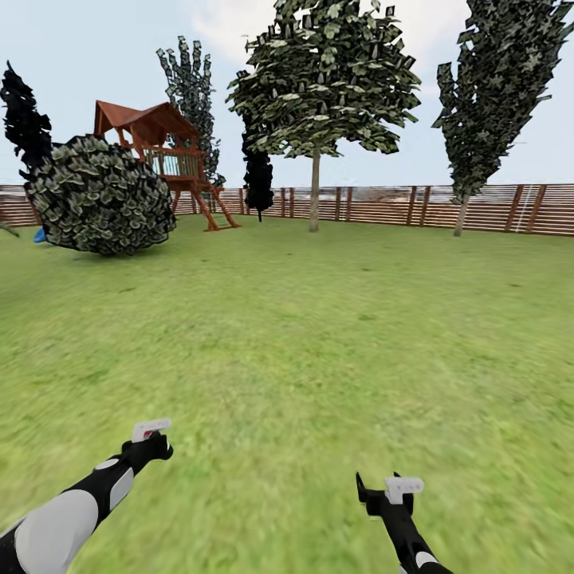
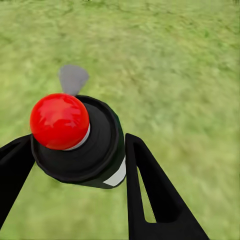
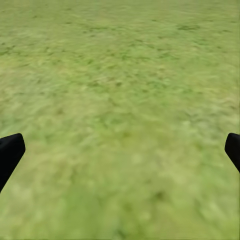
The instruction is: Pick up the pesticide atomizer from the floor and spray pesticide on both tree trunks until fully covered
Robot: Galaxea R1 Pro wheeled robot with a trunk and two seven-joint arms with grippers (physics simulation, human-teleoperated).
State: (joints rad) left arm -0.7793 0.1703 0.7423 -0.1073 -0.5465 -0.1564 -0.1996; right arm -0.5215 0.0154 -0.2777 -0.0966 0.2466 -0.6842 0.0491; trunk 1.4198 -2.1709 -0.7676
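Observation:
The pesticide atomizer [image 2: 95, 150], a dark bottle with a red round cap and a white label patch, sits between the two black fingers of my left gripper [image 2: 80, 140], which is shut on it. In the head view my left gripper [image 1: 151, 442] hangs low over the lawn at the lower left. My right gripper [image 1: 383, 488] is at the lower right, open and holding nothing, with grass between its fingertips [image 3: 11, 150]. Two trees stand far ahead by the fence. One tree trunk [image 1: 315, 191] is at centre and a thinner one [image 1: 461, 214] is to the right.
A big round bush [image 1: 100, 195] and a wooden playset [image 1: 163, 151] stand at the far left. Dark column-shaped trees [image 1: 259, 179] rise near them. A brown slat fence [image 1: 399, 206] closes the lawn [image 1: 303, 335] at the back. Open grass stretches between me and the trees.

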